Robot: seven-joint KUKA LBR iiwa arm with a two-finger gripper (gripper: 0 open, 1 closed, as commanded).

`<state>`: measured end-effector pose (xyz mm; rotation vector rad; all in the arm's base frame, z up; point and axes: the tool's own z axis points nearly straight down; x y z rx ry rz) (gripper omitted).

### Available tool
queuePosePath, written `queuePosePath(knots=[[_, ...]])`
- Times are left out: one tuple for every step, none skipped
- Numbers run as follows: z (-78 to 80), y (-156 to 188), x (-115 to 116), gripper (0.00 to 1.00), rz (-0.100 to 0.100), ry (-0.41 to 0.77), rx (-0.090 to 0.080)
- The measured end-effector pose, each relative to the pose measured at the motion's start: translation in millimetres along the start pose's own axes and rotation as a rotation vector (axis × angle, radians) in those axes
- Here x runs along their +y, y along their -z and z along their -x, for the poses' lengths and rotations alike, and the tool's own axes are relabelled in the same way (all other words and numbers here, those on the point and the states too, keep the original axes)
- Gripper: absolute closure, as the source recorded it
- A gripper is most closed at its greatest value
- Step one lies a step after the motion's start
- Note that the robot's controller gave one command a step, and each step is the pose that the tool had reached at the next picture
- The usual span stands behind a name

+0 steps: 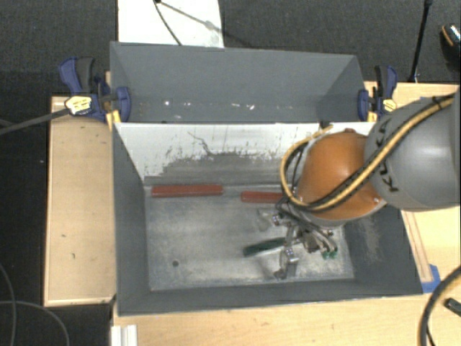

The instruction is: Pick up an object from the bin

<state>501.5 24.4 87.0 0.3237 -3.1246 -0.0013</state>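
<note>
Low with the gripper (289, 259) by the bin's (194, 244) front right corner, against a dark green stick (261, 249), likely for grabbing; grip width impossible to tell.

Inside the bin (216, 295), the left bar (186, 190) and right bar (261, 196) lie end to end along the back of the floor. The claw (288, 259) is down at front right, with a thin stick (261, 249) just left of it.

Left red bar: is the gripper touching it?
No, the gripper sits at the lower right beside a green thing, well apart from the left red bar.
</note>
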Motion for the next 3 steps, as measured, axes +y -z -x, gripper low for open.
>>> queuePosePath(knots=[[5.2, -17.2, 4.6, 0.00, 0.000, -0.076, 0.003], [5.1, -16.7, 4.4, 1.00, 0.000, -0.079, 0.003], [27.4, 114.5, -11.1, 1.00, -0.003, 0.129, -0.009]])
